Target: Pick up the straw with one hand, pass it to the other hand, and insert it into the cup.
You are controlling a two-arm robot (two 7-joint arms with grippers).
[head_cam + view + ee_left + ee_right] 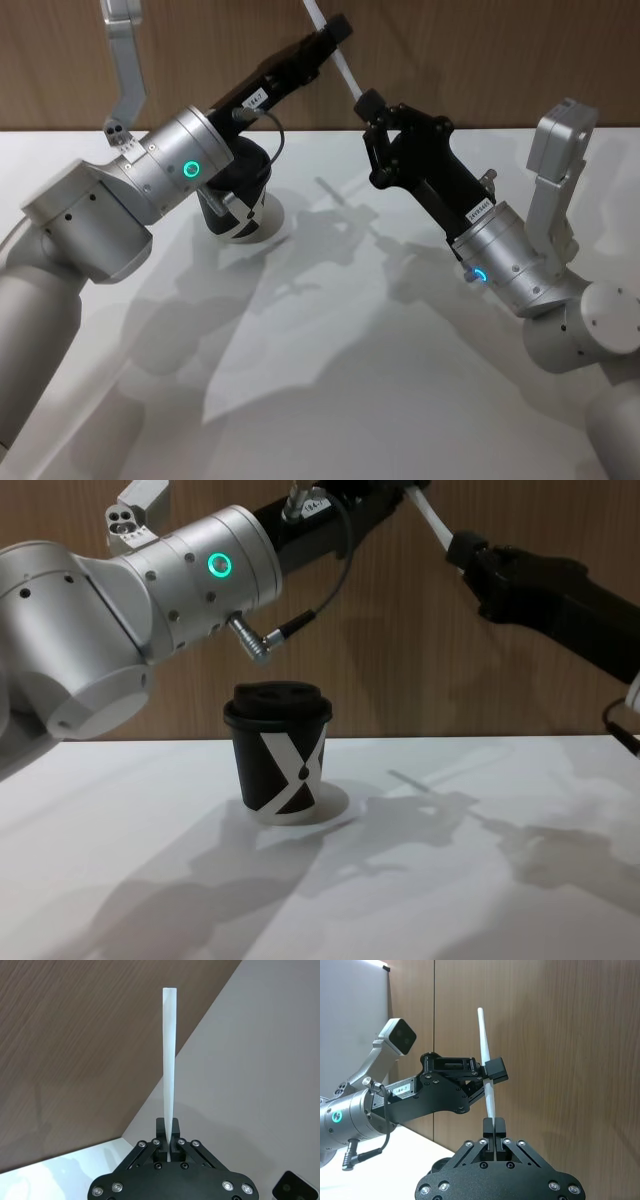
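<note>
Head view crops straw (347, 68) (left tool (331, 34), right tool (367, 100) pinching).

Tilted straw (346, 70) gripped by left hand (337, 29) and right hand (368, 100); lidded cup (279, 760) upright.

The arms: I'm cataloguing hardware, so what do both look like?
Both are silver-grey cylinders ending in black two-finger grippers with white labels. The left gripper has a green ring light and dark plugged cable behind it; the right gripper, a blue light.
</note>
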